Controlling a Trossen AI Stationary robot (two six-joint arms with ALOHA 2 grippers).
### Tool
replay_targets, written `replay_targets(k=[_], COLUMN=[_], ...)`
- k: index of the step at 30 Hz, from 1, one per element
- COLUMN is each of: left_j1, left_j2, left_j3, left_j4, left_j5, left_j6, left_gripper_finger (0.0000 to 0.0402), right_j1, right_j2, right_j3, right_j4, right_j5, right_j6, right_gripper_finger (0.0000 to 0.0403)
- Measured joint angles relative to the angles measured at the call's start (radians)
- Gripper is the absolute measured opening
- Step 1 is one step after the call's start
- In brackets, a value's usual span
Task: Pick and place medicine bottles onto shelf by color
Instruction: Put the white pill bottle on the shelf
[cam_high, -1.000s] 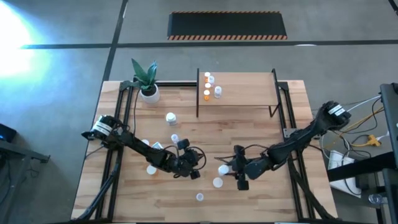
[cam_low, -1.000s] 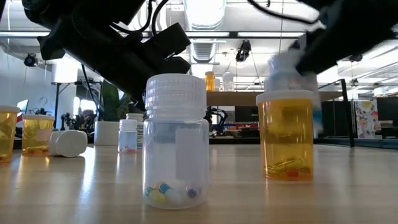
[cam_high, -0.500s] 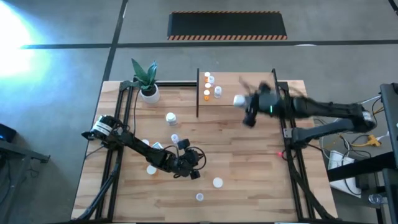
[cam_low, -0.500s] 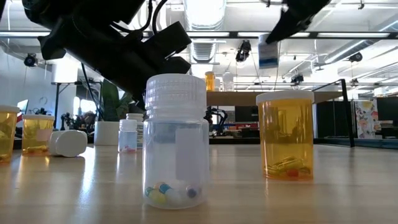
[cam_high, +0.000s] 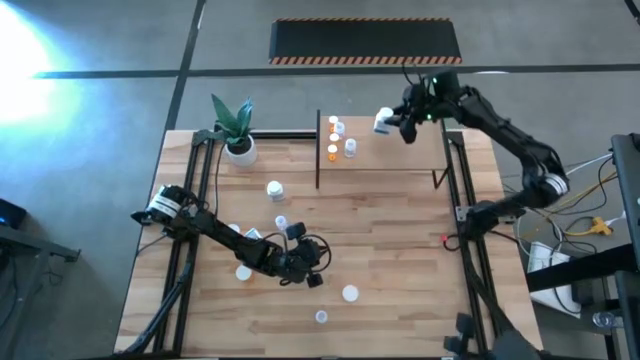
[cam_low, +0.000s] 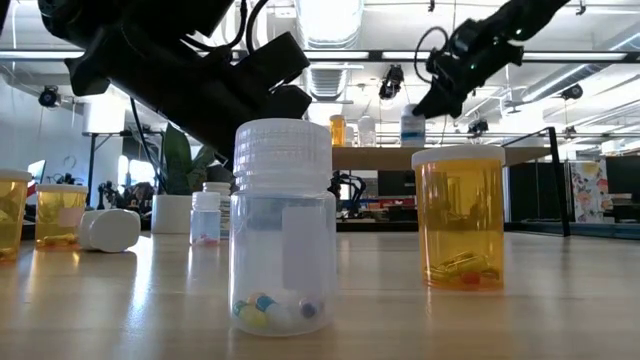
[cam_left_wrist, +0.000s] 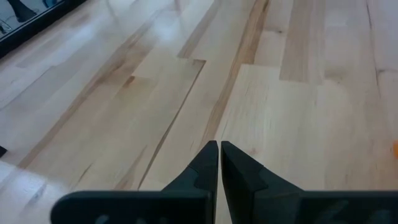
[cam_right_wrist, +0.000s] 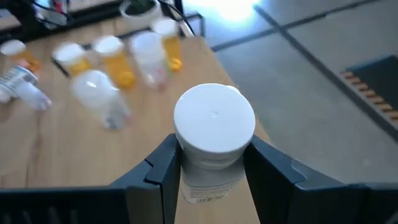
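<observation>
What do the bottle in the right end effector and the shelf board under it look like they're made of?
The white-capped white cylindrical bottle, gripped by the right end effector, looks like opaque matte plastic: a smooth moulded cap with a paper-like printed label below. The flat rectangular light-wood shelf board shows pale grain, likely unvarnished or satin wood, framed by thin black posts, probably metal.

right gripper with white bottle now above shelf
</observation>
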Motion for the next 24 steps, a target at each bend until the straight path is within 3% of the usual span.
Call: replay_targets(k=[8,15,19,24], left_j1=[0.0,0.0,0.0,0.0], left_j2=[0.0,0.0,0.0,0.0], left_j3=[0.0,0.0,0.0,0.0], left_j4=[0.001,0.003,0.005,0.005], left_j5=[0.0,0.0,0.0,0.0], left_j6=[-0.008,-0.01,-0.004,-0.002], left_gripper_finger=[0.0003,0.0003,0.0003,0.0003], right_j1=[-0.027,-0.027,-0.028,-0.027], right_j2=[0.106,0.061,0.018,0.0], right_j3=[0.124,0.122,0.119,0.119], right_j4=[-0.231,-0.276,-0.283,-0.3], right_j5=[0.028,0.184,0.273,0.296], right_j6=[-0.161,-0.207,-0.202,-0.186], right_gripper_finger=[0.0138,0.0142,0.0163,0.0213])
